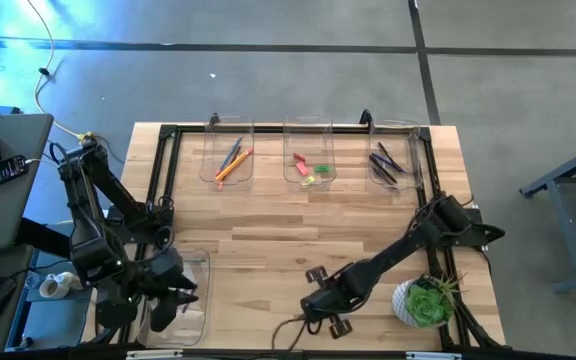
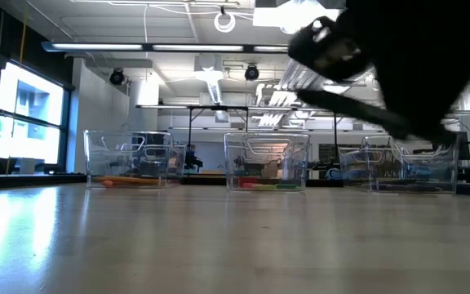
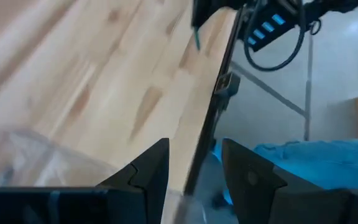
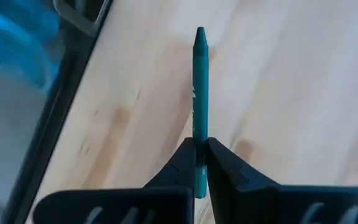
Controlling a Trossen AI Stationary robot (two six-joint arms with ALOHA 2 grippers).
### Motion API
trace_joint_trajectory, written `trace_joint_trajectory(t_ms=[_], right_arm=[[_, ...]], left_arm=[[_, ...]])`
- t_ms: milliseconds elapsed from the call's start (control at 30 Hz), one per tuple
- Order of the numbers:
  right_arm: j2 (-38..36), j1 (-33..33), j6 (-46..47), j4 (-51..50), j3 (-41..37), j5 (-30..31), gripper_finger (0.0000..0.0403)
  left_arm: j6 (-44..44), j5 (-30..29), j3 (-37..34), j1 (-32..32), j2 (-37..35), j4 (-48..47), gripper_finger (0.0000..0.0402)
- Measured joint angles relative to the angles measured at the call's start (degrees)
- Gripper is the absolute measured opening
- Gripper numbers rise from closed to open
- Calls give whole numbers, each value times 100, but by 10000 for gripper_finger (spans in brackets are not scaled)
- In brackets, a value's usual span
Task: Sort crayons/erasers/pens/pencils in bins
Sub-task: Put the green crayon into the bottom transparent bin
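Observation:
My right gripper (image 4: 200,163) is shut on a teal crayon (image 4: 200,93) over the table's near middle (image 1: 313,308). The left wrist view shows that crayon (image 3: 196,38) sticking down out of it. My left gripper (image 3: 194,168) is open and holds nothing. It hovers at the near left corner (image 1: 173,300), over a clear bin (image 1: 190,290) that stands on the table. Three more clear bins line the far edge, one with orange pencils (image 1: 230,162), one with small erasers (image 1: 310,168), one with dark pens (image 1: 388,165). My right gripper pinches the crayon's blunt end (image 4: 200,149) between its two fingers (image 4: 224,163). The crayon lies along the fingers and sticks out past their tips, with its pointed tip (image 4: 200,32) aimed away and down at the wood. The fingers slant steeply down from above.
A green potted plant (image 1: 426,303) stands at the near right, close to my right arm. A black frame (image 1: 163,180) runs round the table's edges. The wood between the far bins and the grippers is bare (image 1: 298,230).

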Motion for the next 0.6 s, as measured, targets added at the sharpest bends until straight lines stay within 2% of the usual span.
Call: trace_joint_trajectory(t_ms=[200,367,533,600], right_arm=[[-100,-1,190,3,755,579,2],[-98,-112,85,9,1526,1286,2],[-98,-303,19,92,2220,1955,2],[-99,-392,-92,198,2437,2024,2]], left_arm=[[1137,-683,0,0,30,226,135],[1828,-1185,0,0,29,240,135],[2480,-1427,0,-2,30,395,135],[2716,-1605,0,4,30,490,135]])
